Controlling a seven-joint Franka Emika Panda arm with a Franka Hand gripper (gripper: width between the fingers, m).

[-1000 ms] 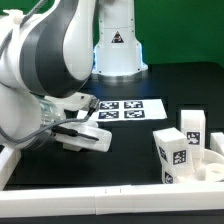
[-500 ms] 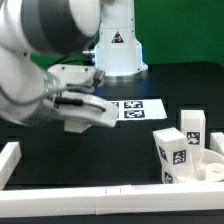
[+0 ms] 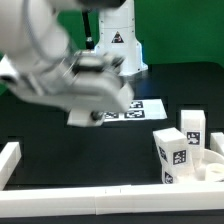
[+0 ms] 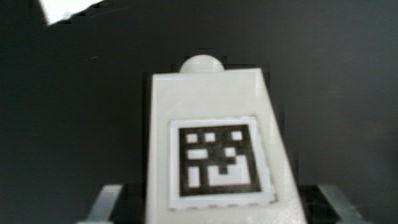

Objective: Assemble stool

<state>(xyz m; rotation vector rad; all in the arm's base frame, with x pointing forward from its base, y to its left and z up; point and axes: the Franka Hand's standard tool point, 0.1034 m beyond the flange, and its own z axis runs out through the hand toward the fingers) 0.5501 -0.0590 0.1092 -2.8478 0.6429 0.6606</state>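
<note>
My gripper [image 4: 217,206] is shut on a white stool leg [image 4: 214,120]. The leg fills the wrist view, with a black-and-white tag on its face and a rounded narrower end pointing away. The grey fingers [image 4: 111,202] press on both its sides. In the exterior view the blurred gripper [image 3: 96,108] holds the leg [image 3: 82,117] above the black table, at the left end of the marker board [image 3: 140,108]. Two more tagged legs [image 3: 171,154] [image 3: 192,126] stand upright at the right. The round seat disc [image 3: 212,166] lies next to them, partly cut off by the frame edge.
White border rails run along the front [image 3: 100,201] and the left [image 3: 8,162] of the table. The robot's white base [image 3: 118,45] stands at the back. The arm hides much of the table's left half.
The arm has swung toward the exterior view's right and up, carrying the leg with it toward the marker board. The standing legs and seat have not moved.
</note>
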